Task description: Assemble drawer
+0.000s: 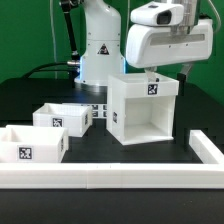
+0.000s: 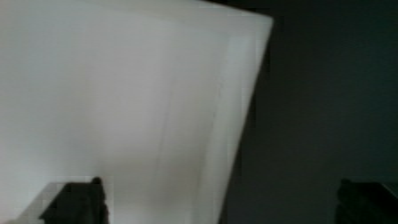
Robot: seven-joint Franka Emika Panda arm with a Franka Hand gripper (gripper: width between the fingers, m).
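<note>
The big white cube casing (image 1: 145,112) stands on the black table at the exterior view's right, its open side facing the camera and a tag near its top edge. My gripper (image 1: 168,70) hovers just above the casing's top, at its right side. In the wrist view the casing's white surface (image 2: 125,110) fills most of the picture and its edge runs between my fingertips. The gripper (image 2: 222,205) is open wide and holds nothing. Two small open-top trays (image 1: 62,118) (image 1: 30,145) with tags sit at the exterior view's left, apart from the casing.
A long low white rail (image 1: 110,178) runs along the front and turns back at the exterior view's right (image 1: 207,150). The robot's white base (image 1: 100,45) stands behind the casing. A small tagged piece (image 1: 97,109) lies between the farther tray and the casing.
</note>
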